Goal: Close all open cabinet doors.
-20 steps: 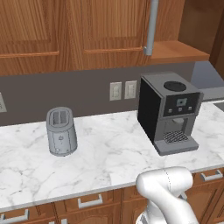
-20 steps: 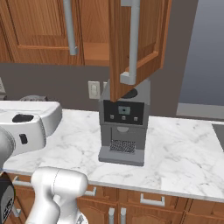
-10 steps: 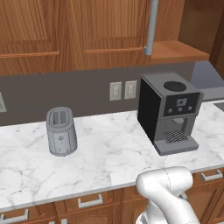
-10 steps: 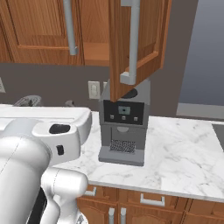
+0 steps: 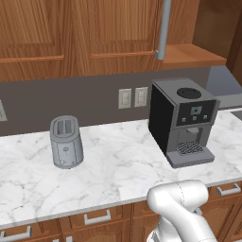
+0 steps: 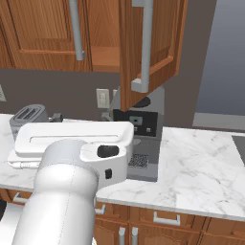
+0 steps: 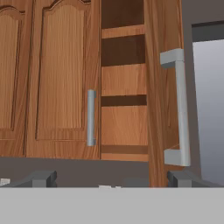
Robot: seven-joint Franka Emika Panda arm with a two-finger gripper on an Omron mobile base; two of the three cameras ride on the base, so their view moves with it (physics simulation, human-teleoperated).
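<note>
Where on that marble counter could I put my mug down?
Bare marble counter lies between the toaster and the coffee machine, also right of the machine up to the counter's end. It is crowded above the machine, where the open cabinet door hangs out.

Three cabinet doors show in the hand view, two shut (image 7: 61,78) (image 7: 13,74) at nine o'clock and one open door (image 7: 164,87) at three o'clock, while the counter (image 5: 118,175) carries one toaster (image 5: 66,142) and one coffee machine (image 5: 182,120), with three wall outlets (image 5: 133,97) behind.
</note>
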